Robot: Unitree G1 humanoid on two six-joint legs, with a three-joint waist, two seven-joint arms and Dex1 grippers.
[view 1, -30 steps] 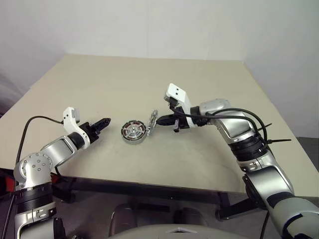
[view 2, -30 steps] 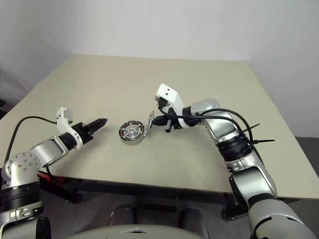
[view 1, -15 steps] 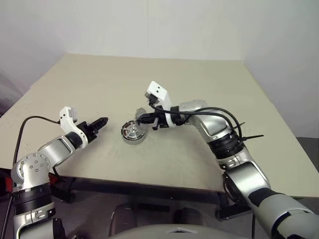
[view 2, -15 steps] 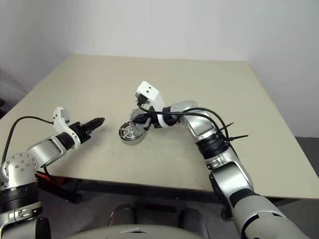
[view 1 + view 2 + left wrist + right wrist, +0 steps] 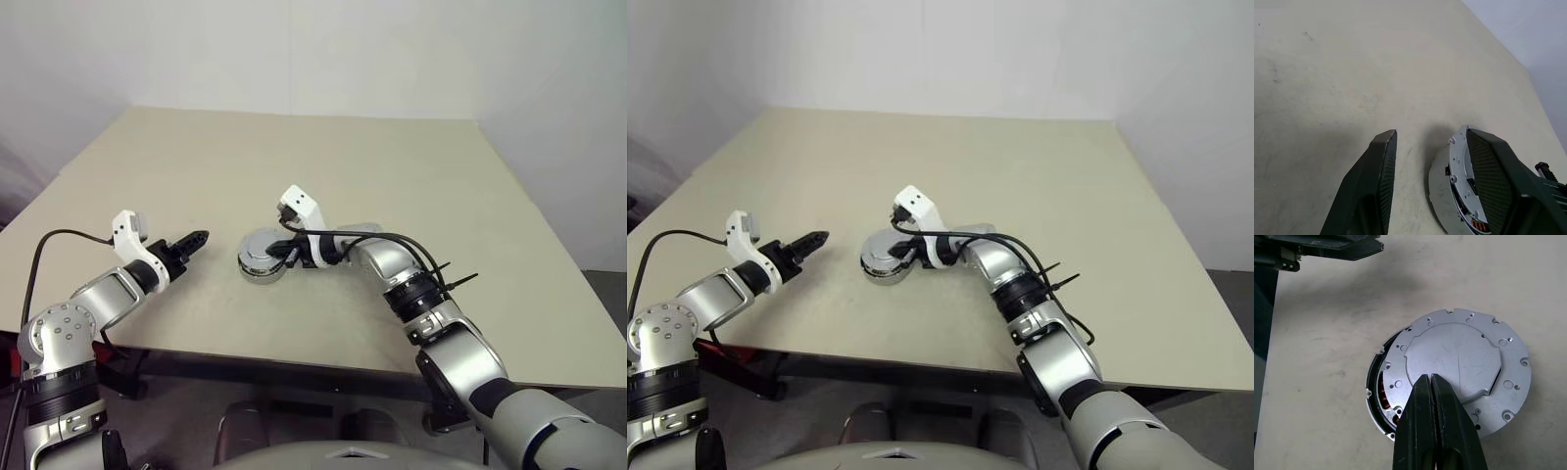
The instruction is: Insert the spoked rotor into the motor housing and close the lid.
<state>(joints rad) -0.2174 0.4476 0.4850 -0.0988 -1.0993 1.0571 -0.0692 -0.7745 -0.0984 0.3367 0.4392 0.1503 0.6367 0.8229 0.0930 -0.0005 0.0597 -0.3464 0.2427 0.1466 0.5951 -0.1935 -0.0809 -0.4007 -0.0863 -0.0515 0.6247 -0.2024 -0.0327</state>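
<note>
You see the lid point(image 5: 1457, 361) covering nearly all of the motor housing point(image 5: 1376, 396), which leaves just a dark crescent of rim. Only a few copper coils of the spoked rotor point(image 5: 1385, 391) peek through that gap. The right end effector point(image 5: 1431, 382) hides the lid's near edge. In the left wrist view the frame edge cuts the assembly off.

Matte grey lid point(image 5: 1459, 367), copper-brown coils of the spoked rotor point(image 5: 1383, 394) peeking under; beige table point(image 5: 392, 166); black pincer fingers point(image 5: 1371, 191).
</note>
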